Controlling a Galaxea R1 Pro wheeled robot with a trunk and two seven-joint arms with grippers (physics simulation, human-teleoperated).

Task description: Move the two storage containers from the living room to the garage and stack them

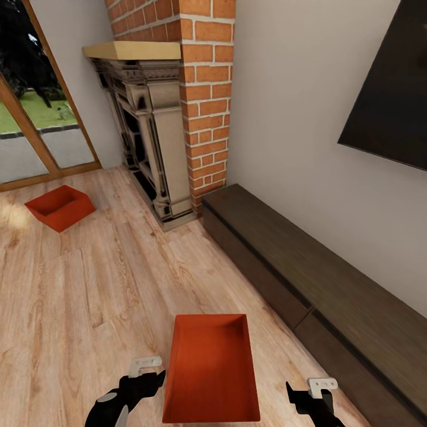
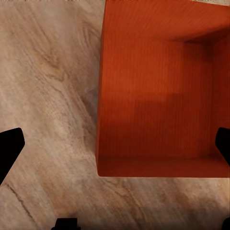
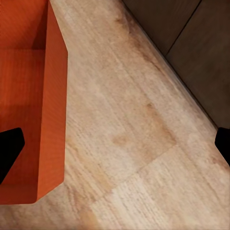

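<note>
Head view: near container [image 1: 212,370] empty; far container [image 1: 60,207] empty.

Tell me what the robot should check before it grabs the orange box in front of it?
1. Near storage container sits between both grippers: ok.
2. Left gripper open, holding nothing: ok.
3. Right gripper open, holding nothing: ok.
4. Container looks empty inside: ok.
5. Gap between container and dark low cabinet for the right arm: ok.
6. Grippers touching the container walls: not ok, both apart.
</note>
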